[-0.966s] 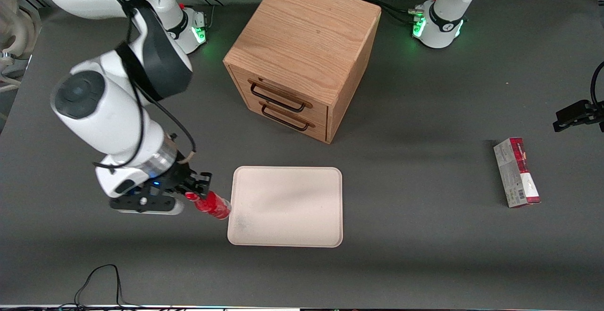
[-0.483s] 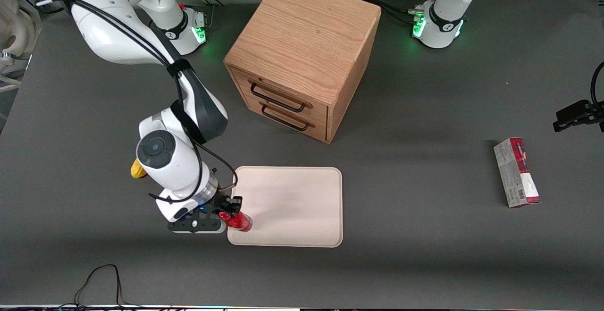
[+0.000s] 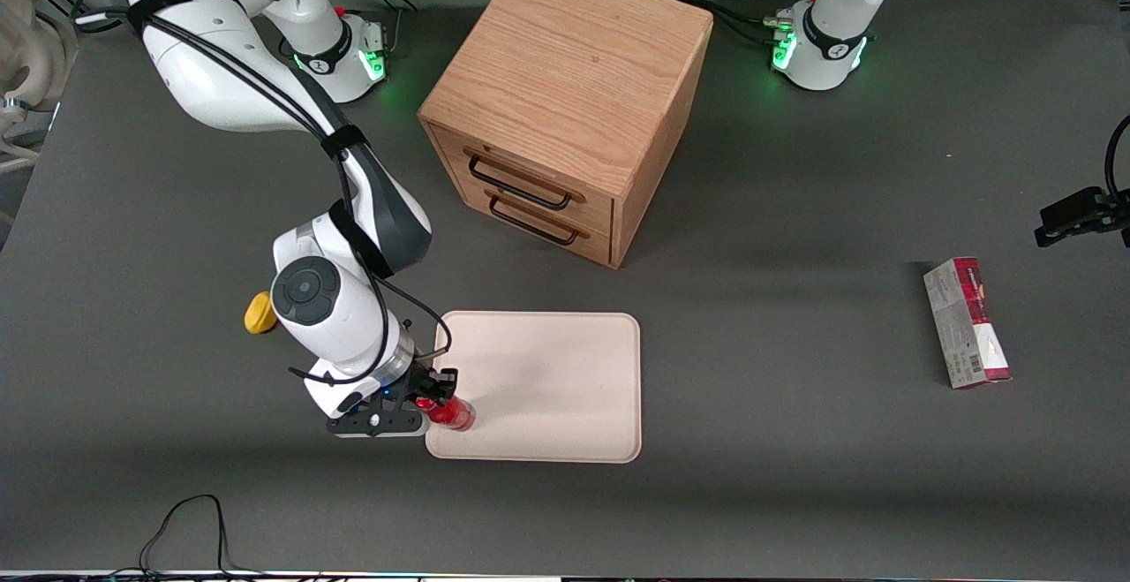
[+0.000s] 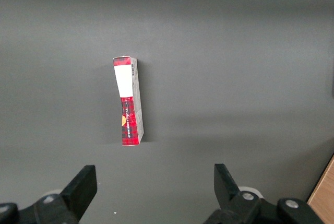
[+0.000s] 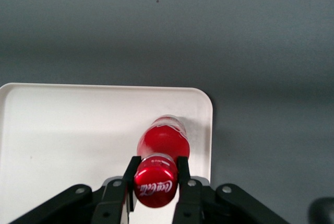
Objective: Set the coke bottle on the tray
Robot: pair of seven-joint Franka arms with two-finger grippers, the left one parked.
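While the coke bottle (image 5: 162, 139) is clamped at its neck by the gripper (image 5: 155, 174), it already stands upright on the tray (image 5: 62, 130), inside the rim, and should be let go.

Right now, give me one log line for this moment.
gripper: shut on bottle at its cap | bottle: on tray corner nearest working arm | release: due

Dark grey matte tabletop (image 3: 794, 494), evenly lit from above, soft shadows. Wooden two-drawer cabinet (image 3: 565, 105) stands set at an angle, black wire handles facing the front camera. Black cable (image 3: 190, 529) loops along the nearest tabletop edge.
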